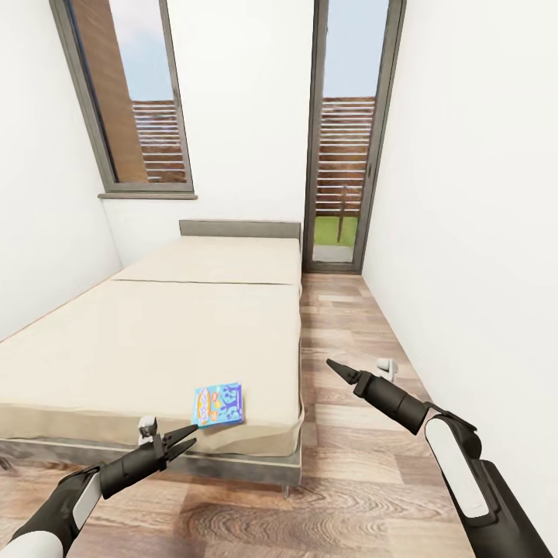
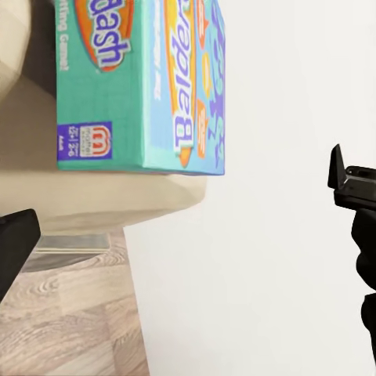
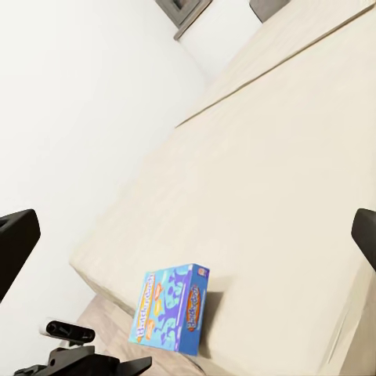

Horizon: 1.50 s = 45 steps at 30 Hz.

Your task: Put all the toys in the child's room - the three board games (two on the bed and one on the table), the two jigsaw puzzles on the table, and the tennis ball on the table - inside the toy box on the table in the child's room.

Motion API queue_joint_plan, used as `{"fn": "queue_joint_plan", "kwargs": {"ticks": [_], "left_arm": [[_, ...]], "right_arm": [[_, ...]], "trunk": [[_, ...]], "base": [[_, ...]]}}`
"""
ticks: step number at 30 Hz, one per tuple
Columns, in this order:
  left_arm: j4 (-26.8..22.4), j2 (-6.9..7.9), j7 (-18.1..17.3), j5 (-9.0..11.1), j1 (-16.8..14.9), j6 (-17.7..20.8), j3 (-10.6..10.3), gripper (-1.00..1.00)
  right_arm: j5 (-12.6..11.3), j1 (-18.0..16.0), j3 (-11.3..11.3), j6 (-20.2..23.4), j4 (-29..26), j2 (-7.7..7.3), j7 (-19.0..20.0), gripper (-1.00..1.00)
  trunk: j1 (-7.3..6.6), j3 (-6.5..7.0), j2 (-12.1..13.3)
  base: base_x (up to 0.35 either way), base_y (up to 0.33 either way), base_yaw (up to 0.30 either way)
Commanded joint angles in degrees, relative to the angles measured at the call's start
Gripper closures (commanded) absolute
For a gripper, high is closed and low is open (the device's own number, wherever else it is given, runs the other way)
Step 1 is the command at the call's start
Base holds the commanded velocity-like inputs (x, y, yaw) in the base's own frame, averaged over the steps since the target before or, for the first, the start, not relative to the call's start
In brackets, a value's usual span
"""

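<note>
board game (image 1: 218, 404): 1, blue box lying flat near the foot corner of the bed | bed (image 1: 155, 333): 1, with one grey headboard (image 1: 239, 229) | window (image 1: 132, 97): 1 | glass door (image 1: 345, 132): 1 | pincer: 2, left pincer (image 1: 184, 439) and right pincer (image 1: 338, 367) | arm: 2

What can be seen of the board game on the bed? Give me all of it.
The board game is a flat rectangular box, seemingly cardboard, printed mostly blue and teal with orange and yellow cartoon lettering and a small logo on one side. It looks closed and undamaged. It lies flat, lid up, on the beige bed, near the foot edge and toward the corner by the wooden floor. Only the bed touches it. The left gripper is open just short of it, not touching.
</note>
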Motion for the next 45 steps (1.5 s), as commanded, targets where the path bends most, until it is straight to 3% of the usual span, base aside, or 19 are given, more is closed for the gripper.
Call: {"fn": "queue_joint_plan", "kwargs": {"ticks": [1, 13, 20, 33, 45], "left_arm": [[0.01, 0.00, -0.17, 0.05, -0.03, 0.60, 0.08, -1.00], [0.01, -0.01, -0.22, 0.12, -0.02, 0.60, 0.07, -1.00], [0.01, -0.01, -0.20, 0.15, -0.02, 0.60, 0.08, -1.00], [0.01, -0.01, 0.00, 0.03, -0.02, 0.65, 0.16, -1.00], [0.01, -0.01, 0.04, 0.04, -0.02, 0.65, 0.03, -1.00]], "right_arm": [[-0.34, -0.03, -0.08, 0.45, -0.01, 0.01, 0.03, -1.00], [-0.34, -0.03, -0.08, 0.33, 0.02, 0.01, 0.03, -1.00], [-0.34, -0.03, -0.08, 0.26, 0.02, 0.01, 0.04, -1.00], [-0.34, -0.03, -0.08, 0.23, -0.03, 0.00, 0.38, -1.00], [-0.25, -0.03, -0.08, 0.08, -0.02, -0.01, 2.27, -1.00]], "trunk": [[-0.01, -0.05, -0.02], [-0.01, -0.05, -0.02], [1.53, -1.31, -2.83], [1.86, -4.19, -3.00], [1.86, -4.19, -3.00]], "base": [[0.008, -0.003, 0.000], [0.002, -0.001, 0.000], [0.000, 0.000, 0.000], [0.000, 0.000, 0.000], [0.000, -0.004, 0.000]]}}
